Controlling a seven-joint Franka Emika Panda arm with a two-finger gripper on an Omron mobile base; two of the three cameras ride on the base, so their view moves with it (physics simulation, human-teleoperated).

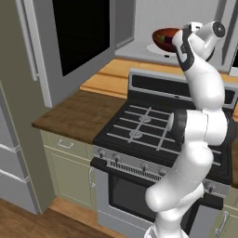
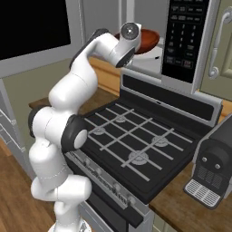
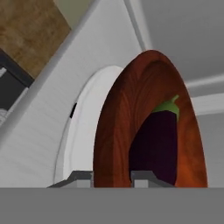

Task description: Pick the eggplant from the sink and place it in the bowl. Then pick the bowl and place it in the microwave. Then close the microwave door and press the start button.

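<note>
The bowl (image 3: 122,131) fills the middle of the frame, its rim between the two fingertips (image 3: 83,177) at the bottom; the eggplant (image 3: 157,140) lies inside, the white turntable plate (image 3: 81,131) at left

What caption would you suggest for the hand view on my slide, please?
Gripper astride the rim of the bowl, eggplant inside, above the white turntable plate of the microwave.

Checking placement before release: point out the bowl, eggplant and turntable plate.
bowl (image 3: 127,131): hand view, inner wall.
eggplant (image 3: 157,144): hand view, purple body.
turntable plate (image 3: 81,131): hand view, white rim.
</note>
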